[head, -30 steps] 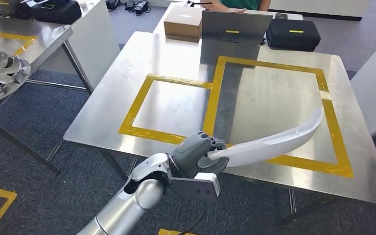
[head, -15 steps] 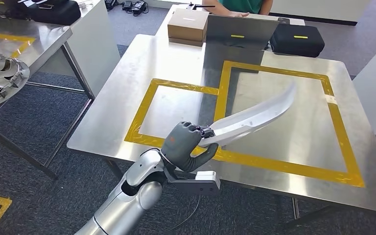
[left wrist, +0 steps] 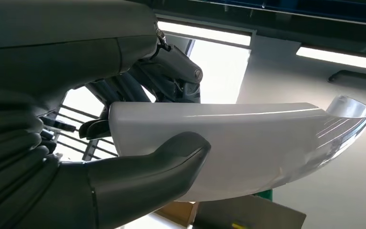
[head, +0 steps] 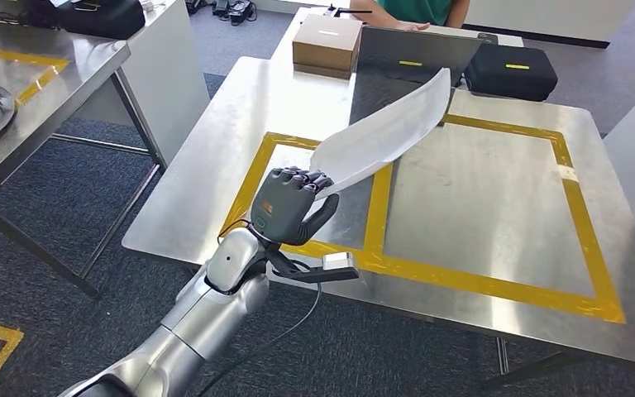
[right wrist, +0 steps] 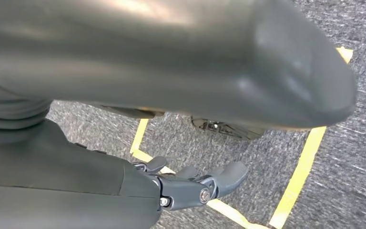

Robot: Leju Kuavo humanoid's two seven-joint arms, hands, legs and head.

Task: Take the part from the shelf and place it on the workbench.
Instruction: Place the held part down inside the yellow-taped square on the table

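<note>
Swung leftward, left hand [head: 288,205] grips part [head: 384,132] above workbench [head: 496,190] (box [head: 327,43] beyond); right hand [right wrist: 195,183] seemingly empty.

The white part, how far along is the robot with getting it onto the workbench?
Done: the white part is off the shelf, gripped at one end by the left hand. In hand: it is held in the air, slanting over the workbench and its yellow tape squares. Left: lower it onto the steel top and let go. The right hand hangs over the carpet, holding nothing.
</note>
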